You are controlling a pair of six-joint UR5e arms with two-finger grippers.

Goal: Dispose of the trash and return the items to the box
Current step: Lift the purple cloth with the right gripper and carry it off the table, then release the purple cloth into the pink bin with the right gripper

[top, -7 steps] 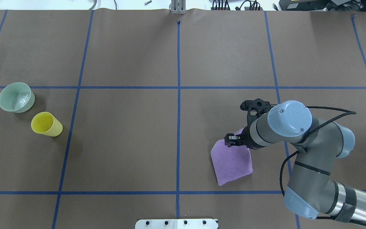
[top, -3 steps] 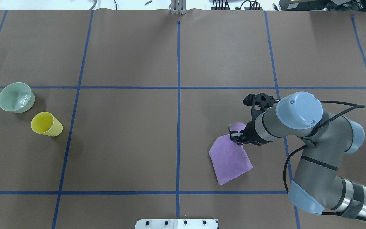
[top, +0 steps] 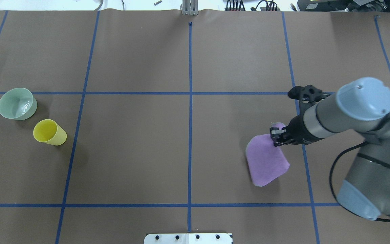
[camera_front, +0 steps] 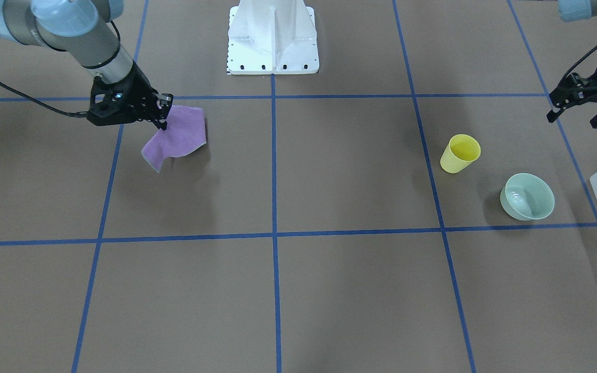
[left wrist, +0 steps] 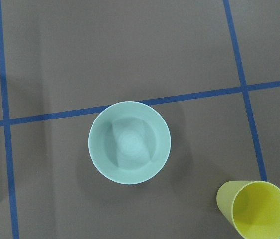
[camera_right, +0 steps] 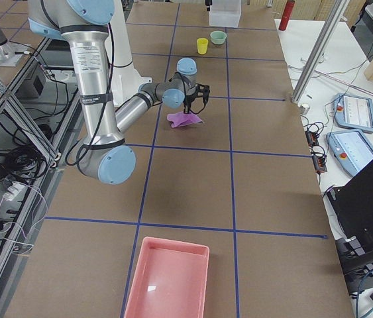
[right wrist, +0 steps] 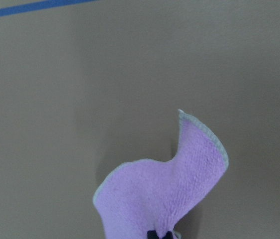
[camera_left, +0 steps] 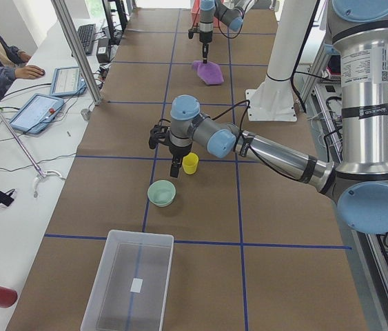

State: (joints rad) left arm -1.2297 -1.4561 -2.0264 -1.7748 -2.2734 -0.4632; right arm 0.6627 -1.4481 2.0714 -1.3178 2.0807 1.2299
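Across the overhead frame: brown paper-covered table [top: 130, 162] with a blue tape grid.

Lower left of the left-side view: translucent frosted-white plastic bin [camera_left: 140, 235], rounded corners, standing on the table's near end.

Bottom of the right-side view: pink rectangular plastic tray [camera_right: 173, 242] at the opposite end.

Right half of the overhead frame: right gripper [top: 276, 137] clenched on one corner of a purple terry cloth [top: 266, 162]. The cloth hangs from the jaws and casts a shadow on the paper beneath. Whether its low edge touches the table cannot be told.

Upper right of the front-facing frame: left gripper [camera_front: 573, 120], fingers spread, nothing between them, held above the table. Its wrist camera looks straight down on a pale mint-green round plastic bowl [left wrist: 129, 142].

The bowl is upright on the paper at the left edge of the overhead frame, outside the bin but near it.

Yellow plastic cup [top: 48, 131] stands upright just beside the bowl, not touching it.
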